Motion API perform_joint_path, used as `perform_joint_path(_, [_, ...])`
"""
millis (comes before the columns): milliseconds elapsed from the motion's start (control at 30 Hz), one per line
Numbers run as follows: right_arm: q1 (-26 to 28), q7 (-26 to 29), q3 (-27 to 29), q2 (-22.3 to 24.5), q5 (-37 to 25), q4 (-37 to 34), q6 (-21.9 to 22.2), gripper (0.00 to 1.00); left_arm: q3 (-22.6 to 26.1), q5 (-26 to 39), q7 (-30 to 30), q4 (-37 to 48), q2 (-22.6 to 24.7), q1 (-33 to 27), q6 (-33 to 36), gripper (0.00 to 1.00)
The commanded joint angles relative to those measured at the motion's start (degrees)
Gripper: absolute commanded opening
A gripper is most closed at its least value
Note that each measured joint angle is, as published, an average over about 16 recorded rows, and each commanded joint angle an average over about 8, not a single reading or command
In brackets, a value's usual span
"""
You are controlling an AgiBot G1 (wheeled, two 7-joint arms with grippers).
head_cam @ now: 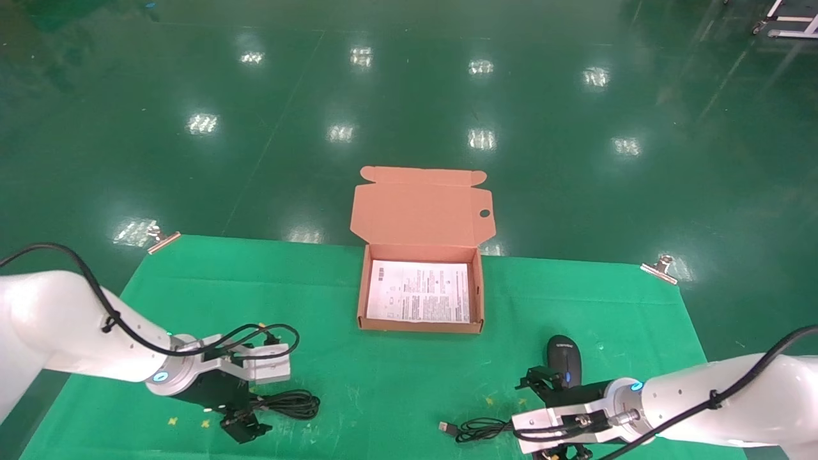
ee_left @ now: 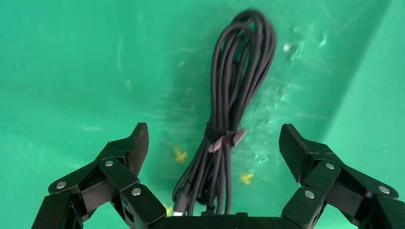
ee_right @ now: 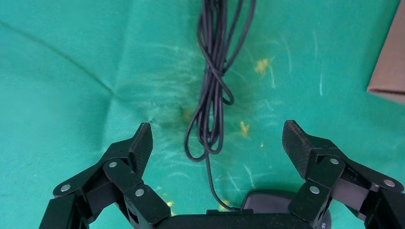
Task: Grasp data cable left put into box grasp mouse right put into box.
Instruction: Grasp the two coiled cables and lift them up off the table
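Left gripper hangs wide open over the data cable, which lies on the green cloth well left-front of the box. Best to close at the strap (strands bunched tightest). Right gripper, also open, hovers over the mouse's cable right-front of the box.

Bright, even overhead light glares in patches off the glossy floor; wrist views look slightly soft.
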Motion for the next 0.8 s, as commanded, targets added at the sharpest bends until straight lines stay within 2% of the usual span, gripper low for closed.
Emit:
perform_joint_path(33, [0.22, -0.44, 0.1, -0.66, -0.02, -1.68, 0.94, 0.29, 0.02, 0.11, 0.78, 1.18, 0.18, 0.08, -0.74, 0.29])
perform_joint_path(100, [0.28, -0.73, 0.18, -0.96, 0.05, -2.51, 1.43, 0.05, -0.05, 0.01, 1.33, 1.97, 0.18, 0.1, -1.14, 0.04])
perform_joint_path(133, [0.3, -0.85, 0.2, -1.06, 0.06, -2.79, 1.58, 0.0, -0.08, -0.03, 1.53, 2.26, 0.17, 0.09, -1.29, 0.0])
perform_joint_path(800, [0.32, -0.87, 0.22, -0.99, 0.16, -2.67, 1.56, 0.0, -0.12, -0.17, 1.49, 2.14, 0.11, 0.12, -1.26, 0.0])
